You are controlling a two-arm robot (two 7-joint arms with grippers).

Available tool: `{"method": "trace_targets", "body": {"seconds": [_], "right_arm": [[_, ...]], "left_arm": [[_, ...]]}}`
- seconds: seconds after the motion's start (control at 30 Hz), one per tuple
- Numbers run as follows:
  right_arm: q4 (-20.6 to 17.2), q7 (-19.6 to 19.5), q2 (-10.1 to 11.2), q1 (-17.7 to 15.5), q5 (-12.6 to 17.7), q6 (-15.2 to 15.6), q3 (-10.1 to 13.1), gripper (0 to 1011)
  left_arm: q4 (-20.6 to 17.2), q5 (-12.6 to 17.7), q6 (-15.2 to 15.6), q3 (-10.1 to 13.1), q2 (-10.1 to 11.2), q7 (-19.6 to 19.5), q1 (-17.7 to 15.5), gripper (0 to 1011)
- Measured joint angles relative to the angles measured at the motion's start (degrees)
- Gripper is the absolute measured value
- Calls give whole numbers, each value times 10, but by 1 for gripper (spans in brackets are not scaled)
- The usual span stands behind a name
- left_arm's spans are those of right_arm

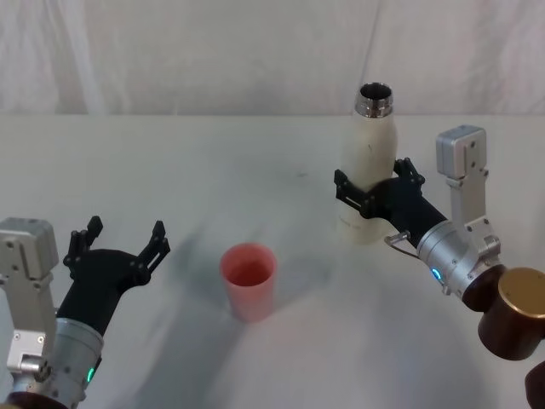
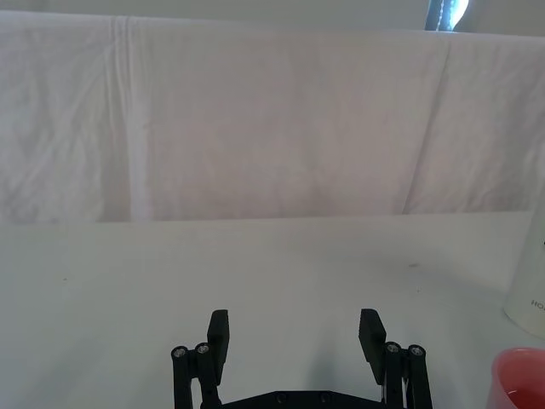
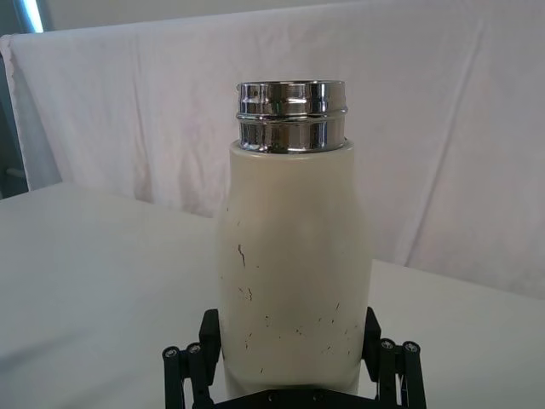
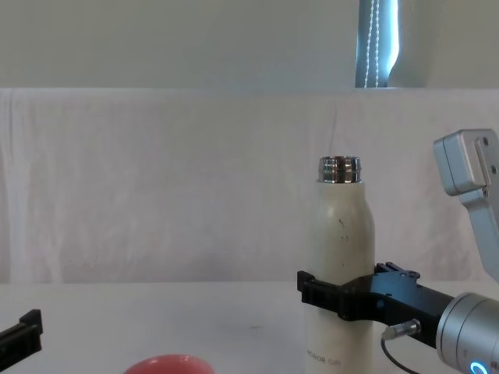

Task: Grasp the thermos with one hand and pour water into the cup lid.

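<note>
Left of the cup lid point(image 1: 249, 279), the left hand point(image 1: 121, 240) rests low over the desk point(image 1: 213, 170), fingers spread apart and holding nothing. Upright and mouth-up, the cup lid stands on the desk between the two hands, nearer the robot than the thermos point(image 1: 370, 166). Right of the cup lid and farther back, the thermos stands with its long axis vertical, clamped around its lower body by the right hand point(image 1: 368, 189), whose arm reaches in level from the right. Pouring would mean carrying it leftward and tipping its neck toward the cup lid.
</note>
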Motion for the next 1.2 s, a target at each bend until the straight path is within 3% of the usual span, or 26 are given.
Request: {"method": "trace_targets", "body": {"seconds": [0.8,1.2], "right_arm": [[-16,0,8,-13,9,3,7,1001],[-47,-1,20,-34,13,8,12,1001]], "left_arm": [[0,0,0,0,0,0,0,1001],[0,0,0,0,0,0,0,1001]]}}
